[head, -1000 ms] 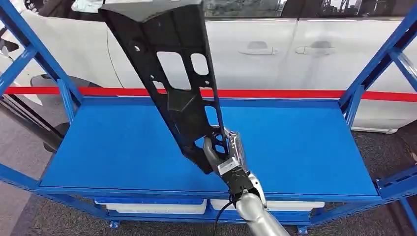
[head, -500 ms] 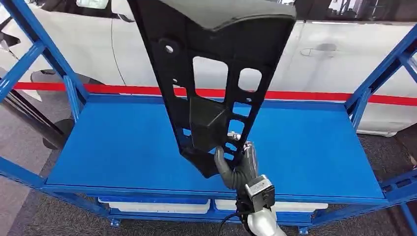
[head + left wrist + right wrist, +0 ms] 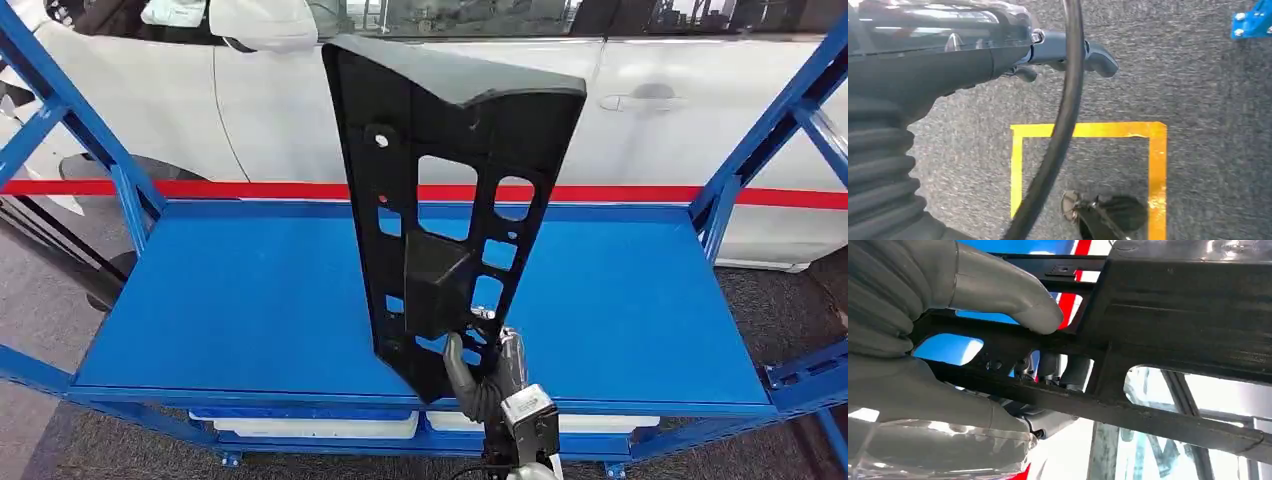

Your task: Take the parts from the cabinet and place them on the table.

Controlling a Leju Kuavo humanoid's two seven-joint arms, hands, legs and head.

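Head view: the robot's right hand (image 3: 487, 372) comes up from the near edge, fingers wrapped around the narrow lower end of a long black plastic part (image 3: 445, 200). The part stands nearly upright above the blue shelf (image 3: 230, 290) of a blue metal rack, clear of its surface. Its long axis runs from the grasped tip, near and low, up to a wide capped end that reaches in front of a white car (image 3: 680, 110) parked beyond the rack. The broad face, pierced with rectangular cut-outs, is turned toward the camera. Gripping at the slim end likely suits the hand's reach, and lets the panel be carried tall without sweeping the rack's posts.

Left wrist view: the left hand (image 3: 1068, 52) hangs over grey carpet marked with a yellow tape square (image 3: 1088, 131). It holds nothing; whether its fingers are spread or curled I cannot tell. A dark cable (image 3: 1063, 120) crosses in front.

Right wrist view: a thick grey thumb (image 3: 1013, 295) presses on one of the part's black ribs, with darker fingers behind, so the grasp looks firm. Blue shelf shows through the openings.
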